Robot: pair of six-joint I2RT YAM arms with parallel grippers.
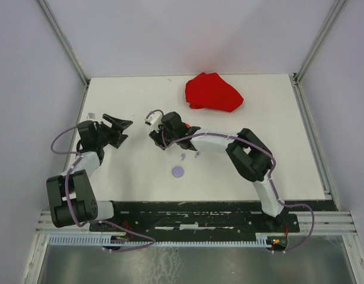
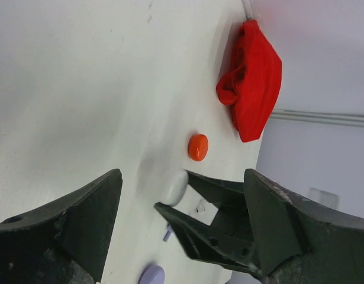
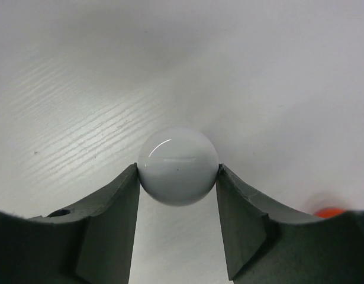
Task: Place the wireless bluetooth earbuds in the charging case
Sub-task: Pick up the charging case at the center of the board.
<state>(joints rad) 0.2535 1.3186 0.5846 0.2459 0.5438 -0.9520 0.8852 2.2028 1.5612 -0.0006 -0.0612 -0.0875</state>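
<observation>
Seen from the counter (image 1: 288, 171) middle: right arm (image 1: 220, 141) bars 3 o'clock, red cloth (image 1: 212, 92) fills 1 o'clock, lilac case (image 1: 178, 172) sits at 6; 11 and 8 o'clock lie open.

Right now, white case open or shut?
Shut: the white case is one smooth dome with no raised lid, pinched by the right end effector.

A round case (image 3: 178, 165) is clasped between the right gripper's (image 3: 177, 173) fingers; a cloth (image 1: 212, 92) is laid behind it, two earbuds (image 1: 183, 157) before it.
</observation>
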